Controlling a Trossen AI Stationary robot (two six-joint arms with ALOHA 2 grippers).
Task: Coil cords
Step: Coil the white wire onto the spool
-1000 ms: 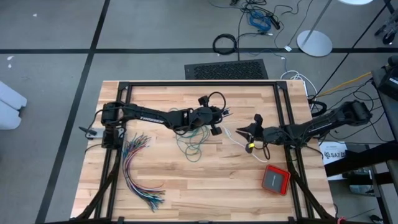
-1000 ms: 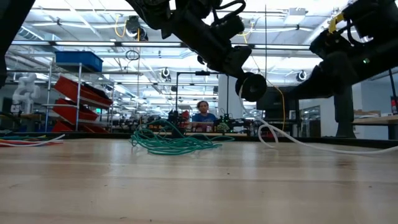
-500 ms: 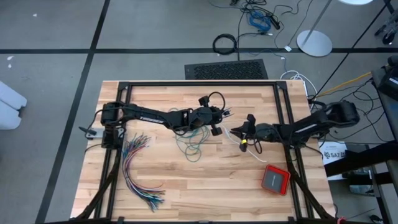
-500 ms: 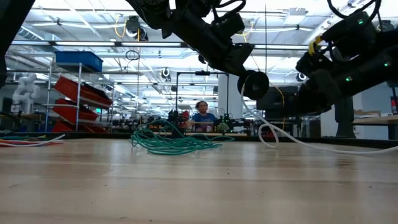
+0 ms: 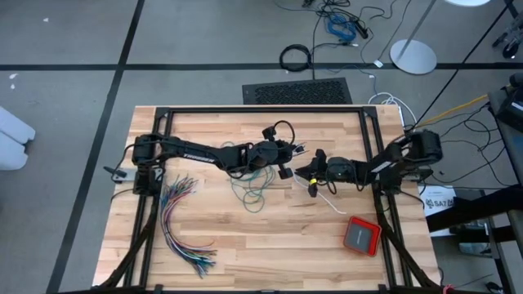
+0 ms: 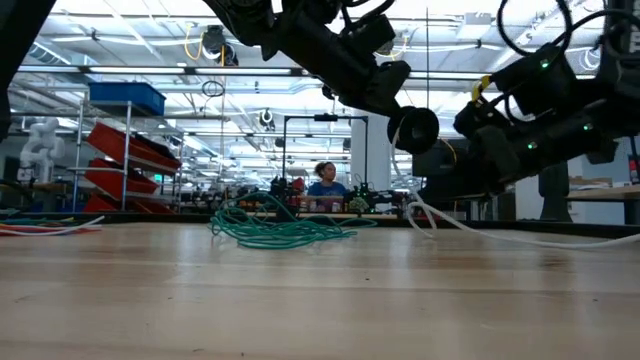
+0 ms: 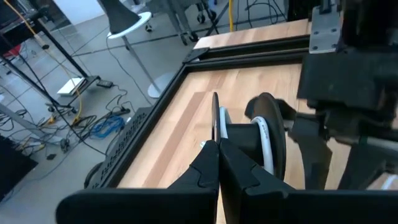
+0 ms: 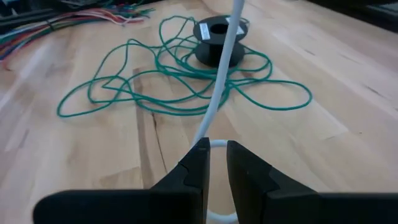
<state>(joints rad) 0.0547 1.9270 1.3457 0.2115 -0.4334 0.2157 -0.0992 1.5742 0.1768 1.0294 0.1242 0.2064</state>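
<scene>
**Two grippers meeting over the middle of the desk, white cord near the right one**

The left gripper (image 5: 288, 160) is reaching from the desk's left edge to its middle, raised above the wood. In the left wrist view its two dark fingers (image 7: 208, 168) are pressed together, and the thin edge of a black spool's rim is rising from between their tips. Just beyond the fingertips, the black spool (image 7: 264, 140) wound with white cord is showing.

The right gripper (image 5: 313, 173) is coming in from the desk's right edge and is sitting just beside the left one, near the desk's middle. Its fingers (image 8: 196, 165) are parted near the white cord (image 8: 219, 93), which is running up to the spool at the left gripper. In the high view the white cord (image 5: 331, 198) is trailing from near this gripper toward the red box (image 5: 361, 235) near the desk's front right corner.

The teal-green cord (image 8: 168, 81) is lying in loose, tangled loops on the wood around a black reel, at the desk's middle below the left gripper. The low view shows it as a low heap (image 6: 280, 230).

A fanned bundle of coloured wires (image 5: 181, 224) is lying near the desk's left edge, well apart from both grippers.
</scene>
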